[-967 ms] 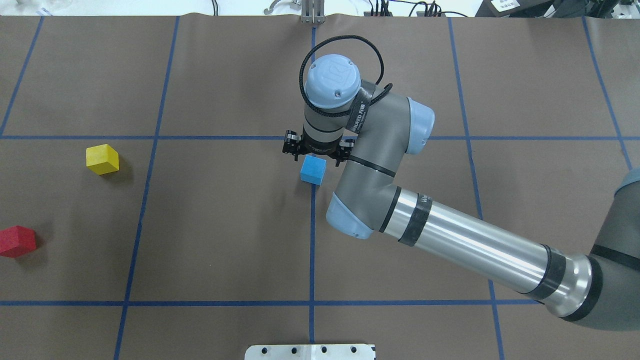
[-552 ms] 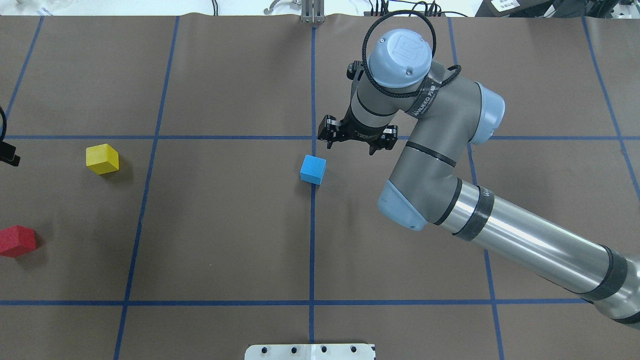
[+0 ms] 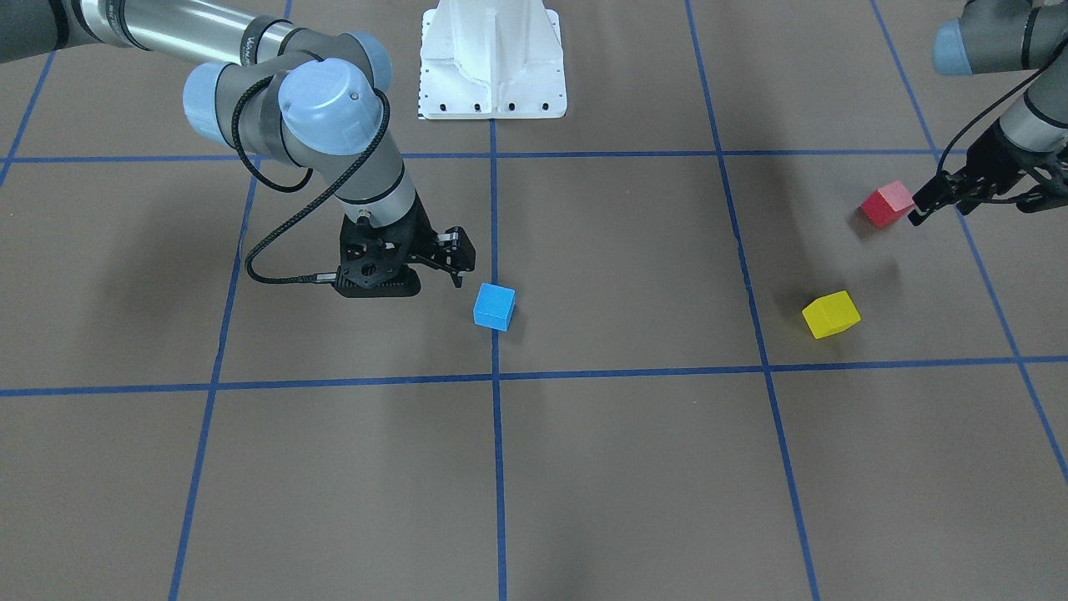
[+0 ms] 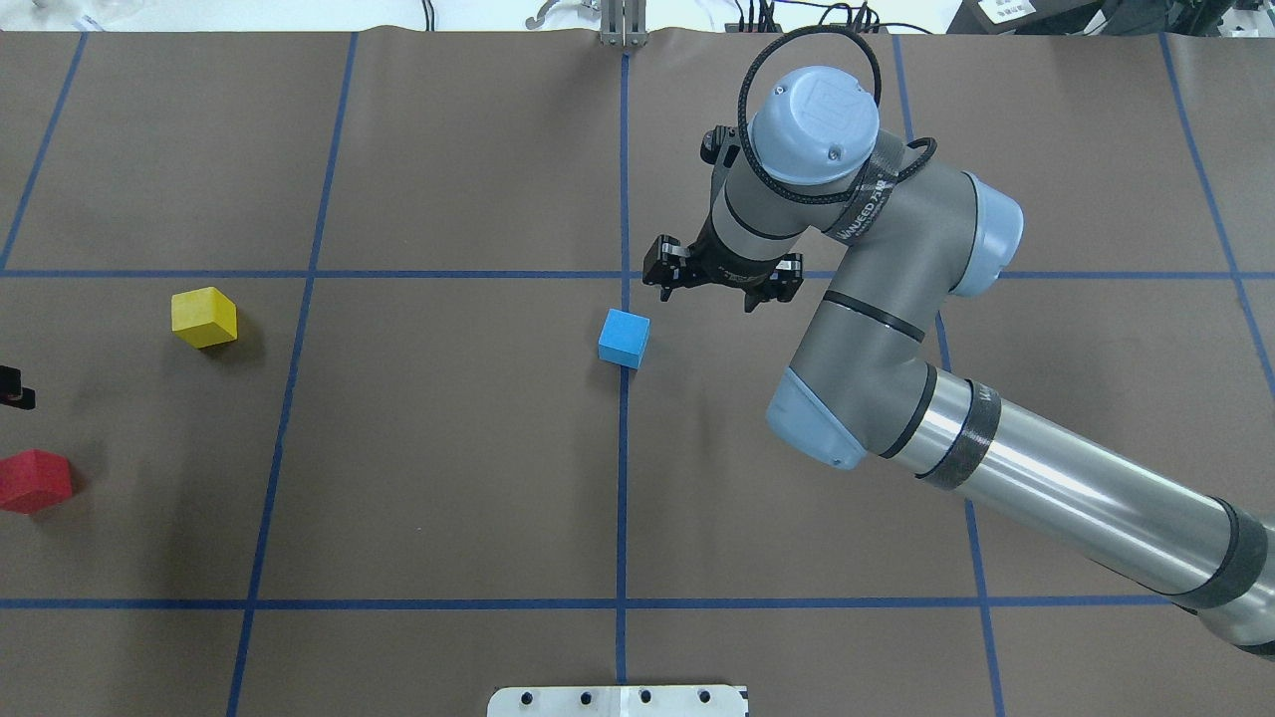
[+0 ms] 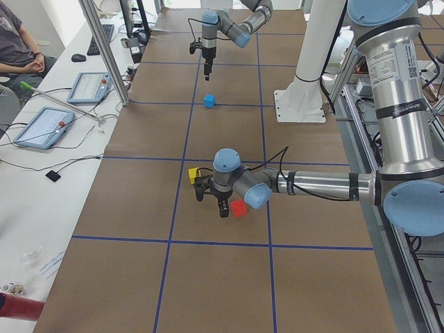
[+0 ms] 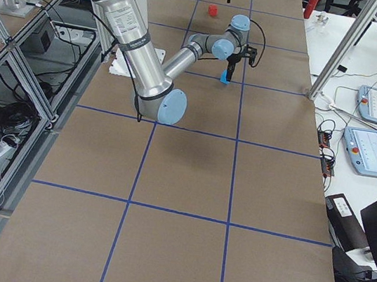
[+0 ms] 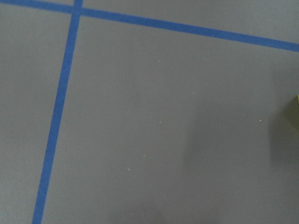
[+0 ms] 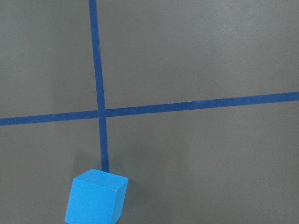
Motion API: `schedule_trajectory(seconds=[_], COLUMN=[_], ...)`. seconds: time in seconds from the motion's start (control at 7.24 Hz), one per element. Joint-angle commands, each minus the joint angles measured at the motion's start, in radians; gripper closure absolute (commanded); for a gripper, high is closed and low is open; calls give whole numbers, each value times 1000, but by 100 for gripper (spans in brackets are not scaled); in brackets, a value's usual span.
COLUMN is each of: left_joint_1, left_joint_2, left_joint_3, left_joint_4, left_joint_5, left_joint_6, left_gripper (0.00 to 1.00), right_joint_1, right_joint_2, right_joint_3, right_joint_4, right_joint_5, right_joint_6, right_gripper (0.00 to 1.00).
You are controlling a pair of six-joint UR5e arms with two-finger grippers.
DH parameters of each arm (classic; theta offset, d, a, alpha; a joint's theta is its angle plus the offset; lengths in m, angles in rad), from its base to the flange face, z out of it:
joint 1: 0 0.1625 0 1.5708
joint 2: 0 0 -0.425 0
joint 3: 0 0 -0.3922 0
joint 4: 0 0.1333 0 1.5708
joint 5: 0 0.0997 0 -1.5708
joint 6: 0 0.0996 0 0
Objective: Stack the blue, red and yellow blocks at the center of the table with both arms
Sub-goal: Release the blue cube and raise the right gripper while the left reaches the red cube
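The blue block (image 4: pixel 624 339) sits alone on the table at the centre tape line; it also shows in the right wrist view (image 8: pixel 96 198). My right gripper (image 4: pixel 711 295) is open and empty, raised just right of and beyond the block. The yellow block (image 4: pixel 204 317) and the red block (image 4: pixel 35 480) lie apart on the left side. My left gripper (image 3: pixel 972 204) looks open and empty, hovering right beside the red block (image 3: pixel 888 203) without touching it. In the overhead view only its tip (image 4: pixel 12 388) shows at the left edge.
The white robot base plate (image 4: pixel 618 700) is at the near table edge. Blue tape lines (image 4: pixel 622 478) divide the brown table. Operators' tablets (image 5: pixel 43 125) lie on a side bench beyond the table.
My right gripper has moved up and to the right, away from the blue block, which stays on the table. My left gripper has come in at the left edge and moved toward the red block.
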Motion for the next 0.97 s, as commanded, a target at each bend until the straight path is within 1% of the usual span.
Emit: schedule_trajectory(seconds=[0.0, 0.28, 0.55, 0.83], left_joint_1=[93, 103, 150, 161], left_joint_2=[30, 67, 60, 55], left_joint_3=[1, -1, -1, 2], left_joint_4=[-34, -39, -41, -48], left_joint_5=[70, 72, 65, 65], left_joint_6=[-142, -148, -177, -184], left_gripper=[0, 0, 1, 1], right_joint_1=[-3, -7, -7, -10], right_joint_2=[-1, -3, -4, -6], right_joint_3=[2, 2, 2, 2], right_joint_4=[0, -1, 0, 0], right_joint_5=[-1, -3, -6, -24], right_joint_6=[0, 0, 2, 2], right_gripper=[0, 0, 0, 0])
